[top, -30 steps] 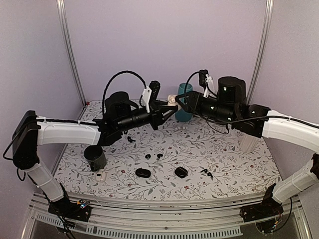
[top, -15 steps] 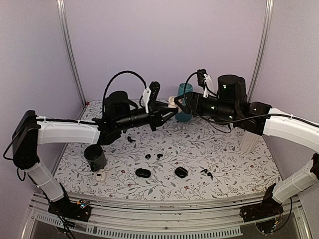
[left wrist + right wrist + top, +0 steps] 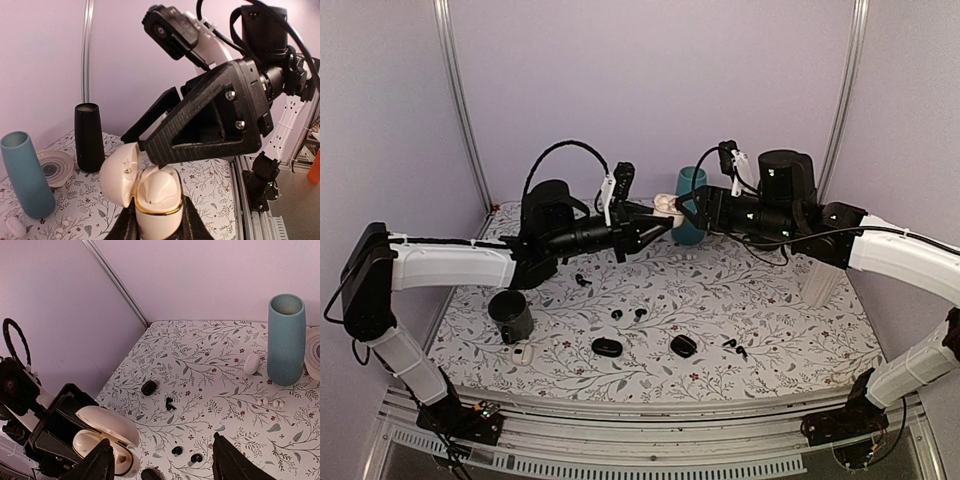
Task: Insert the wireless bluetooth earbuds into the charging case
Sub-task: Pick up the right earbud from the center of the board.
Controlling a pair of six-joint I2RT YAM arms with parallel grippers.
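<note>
While the left jaws are closed on the base of a cream charging case (image 3: 157, 200), held in the air at upper centre of the top view with its lid (image 3: 117, 175) hinged open, the right jaws stand apart just beside it, gripping nothing. One right fingertip (image 3: 156, 147) sits at the case's open mouth; whether it touches I cannot tell. Down on the floral tabletop (image 3: 770, 310), the black earbuds (image 3: 640, 313) lie side by side at centre frame, well below both jaws. Nearer the bottom edge rest two black pebble-shaped cases (image 3: 606, 347), apart from each other. A teal vase (image 3: 286, 340) stands at the back, and a black cup (image 3: 510, 316) at lower left.
</note>
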